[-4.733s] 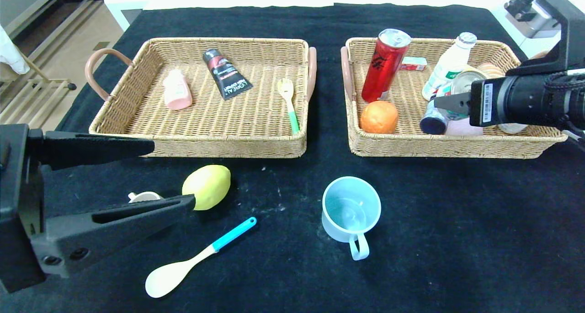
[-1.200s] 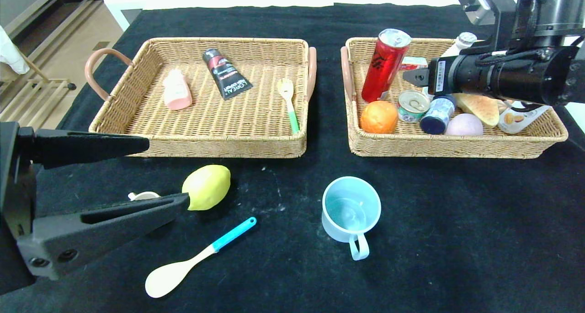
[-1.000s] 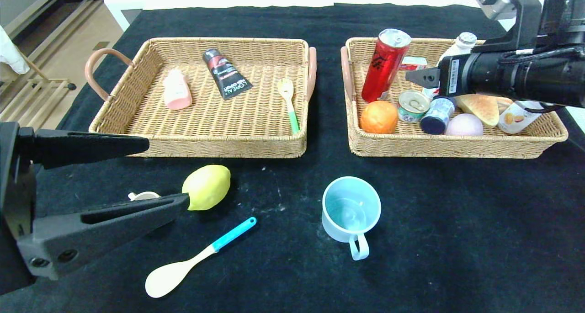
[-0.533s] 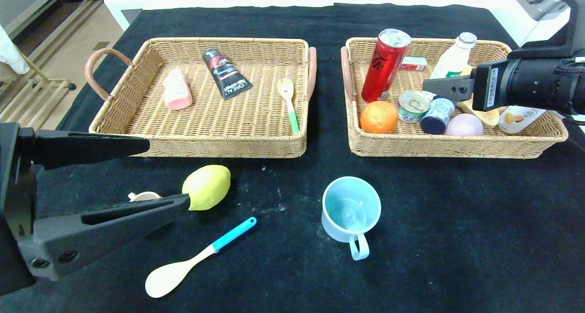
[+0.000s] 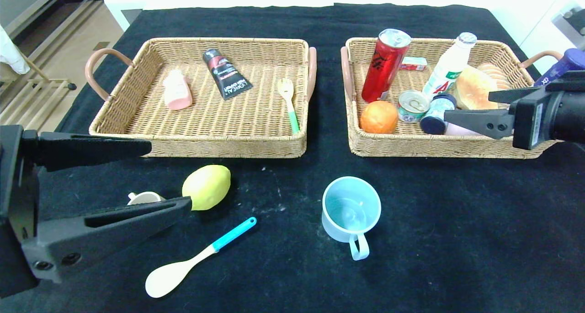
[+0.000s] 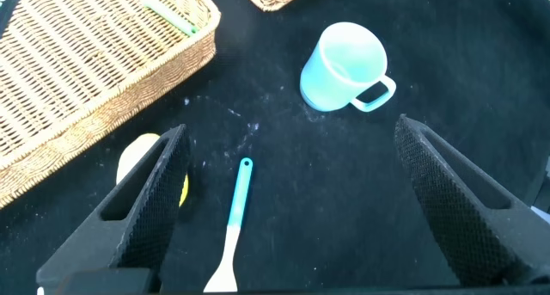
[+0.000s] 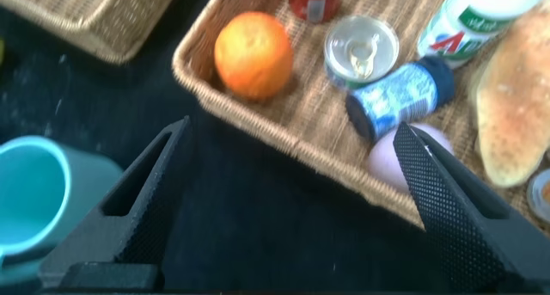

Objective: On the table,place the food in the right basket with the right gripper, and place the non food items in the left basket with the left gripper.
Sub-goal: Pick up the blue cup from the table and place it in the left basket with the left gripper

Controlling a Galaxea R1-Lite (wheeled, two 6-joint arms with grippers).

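Right gripper (image 5: 470, 107) wide open, empty, over right basket (image 5: 457, 146) front edge; lemon (image 5: 206, 186) far left on table, beside open, empty left gripper (image 5: 167, 176).

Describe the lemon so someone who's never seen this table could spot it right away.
Start at the left basket on the black table and come toward the robot, past its near rim onto the bare cloth. The lemon lies there, beside the spoon and the light blue mug. It is the only yellow-green, egg-shaped thing outside the baskets.
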